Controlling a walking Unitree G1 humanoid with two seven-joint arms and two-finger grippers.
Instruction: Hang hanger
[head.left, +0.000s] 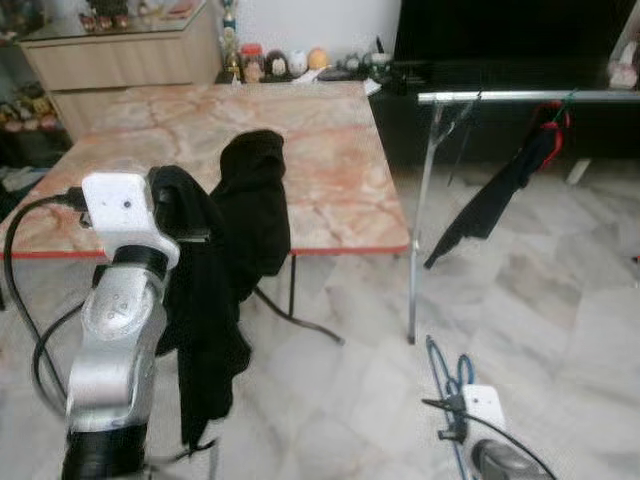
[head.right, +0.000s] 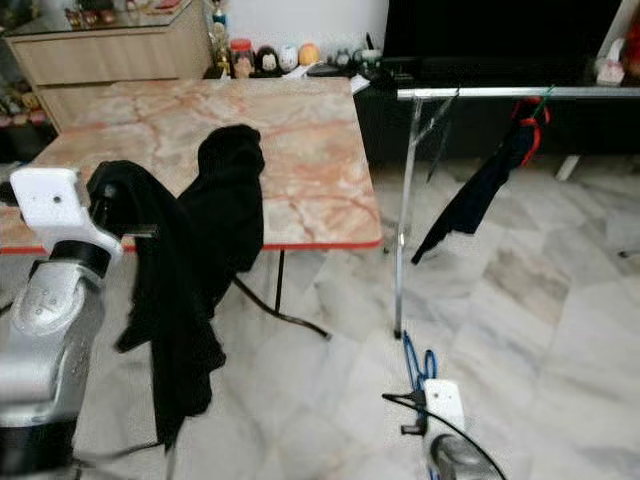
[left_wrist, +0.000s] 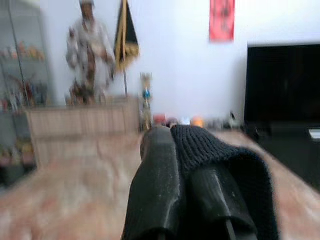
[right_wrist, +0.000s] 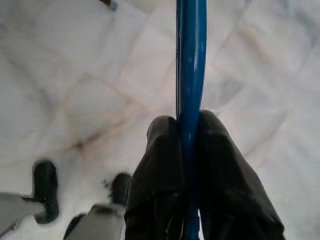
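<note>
A black garment (head.left: 225, 280) is pinched by the left pincer (left_wrist: 192, 200) beside a marble tabletop (head.left: 300, 150) on the pale marble floor (head.left: 560, 300). A blue hanger (right_wrist: 190, 75) is clamped between the right pincer's (right_wrist: 187, 165) fingers, near the metal rail (head.left: 520, 97).

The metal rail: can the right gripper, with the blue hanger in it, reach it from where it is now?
Probably not yet. The right gripper, shut on the blue hanger, sits well above the floor, and the metal rail stands higher and farther ahead. Nothing blocks the way.
</note>
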